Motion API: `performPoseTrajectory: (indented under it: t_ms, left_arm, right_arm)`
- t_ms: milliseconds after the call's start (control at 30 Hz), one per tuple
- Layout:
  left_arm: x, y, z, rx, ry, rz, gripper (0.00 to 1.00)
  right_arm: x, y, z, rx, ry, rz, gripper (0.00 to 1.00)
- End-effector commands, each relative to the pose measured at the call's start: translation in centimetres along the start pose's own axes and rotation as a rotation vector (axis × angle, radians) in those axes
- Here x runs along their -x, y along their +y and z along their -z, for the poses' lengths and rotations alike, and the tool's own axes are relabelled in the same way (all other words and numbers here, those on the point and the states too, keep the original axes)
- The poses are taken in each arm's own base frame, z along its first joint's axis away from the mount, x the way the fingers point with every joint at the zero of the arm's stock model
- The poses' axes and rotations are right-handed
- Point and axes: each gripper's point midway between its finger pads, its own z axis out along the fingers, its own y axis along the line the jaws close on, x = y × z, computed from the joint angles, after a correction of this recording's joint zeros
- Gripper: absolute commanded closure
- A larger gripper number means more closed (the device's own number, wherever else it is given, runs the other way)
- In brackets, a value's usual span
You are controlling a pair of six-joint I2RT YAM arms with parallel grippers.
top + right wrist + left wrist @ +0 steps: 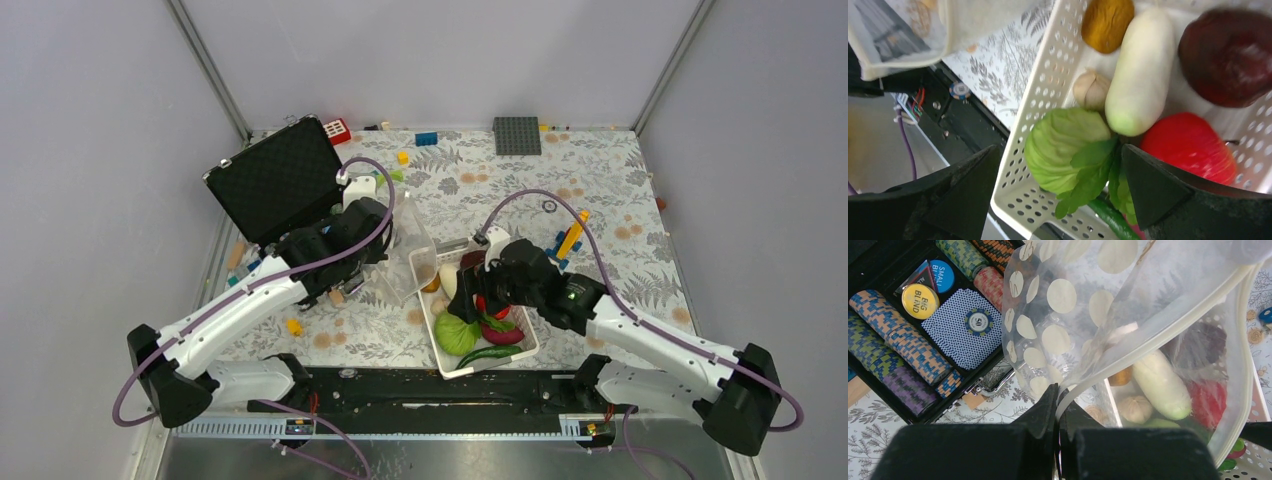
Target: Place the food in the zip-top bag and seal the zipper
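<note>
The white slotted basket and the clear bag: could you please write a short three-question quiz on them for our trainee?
1. True or false: the left gripper is shut on the edge of the clear dotted plastic zip-top bag.
2. Where does the green toy cabbage lie? A: in the white slotted plastic basket. B: inside the bag. C: between the left gripper's fingers.
3. Fill in the gap: the right gripper hangs over the basket with its jaws ___.

Key: 1 true; 2 A; 3 open.
</note>
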Motion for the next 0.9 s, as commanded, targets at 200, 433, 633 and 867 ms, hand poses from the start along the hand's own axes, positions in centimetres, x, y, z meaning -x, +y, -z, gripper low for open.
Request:
performPoseTrajectory:
  t_ms: [200, 433, 633, 867]
  left_arm:
    - [0.1, -0.9, -0.5, -0.051, -0.001, 0.005, 1.00]
    - [-0.1, -1.2, -0.6, -0.059, 0.010, 0.006, 1.00]
    - [-0.1, -1.2, -0.6, -0.061, 0.011, 0.009, 1.00]
    - [-0.1, -1.4, -0.7, -0.064, 0.016, 0.010, 1.00]
  right_arm:
    - [-5.0, -1.0, -2.3, -0.123, 0.184, -0.085, 0.01]
    - [-6.7, -0.6, -3.3, -0.109, 0.251, -0.048, 0.06]
    - [-8.2, -2.3, -3.6, -0.197, 0.314, 0.003, 0.11]
    - [-9.1, -2.4, -4.4, -0.188, 0.364, 0.024, 0.34]
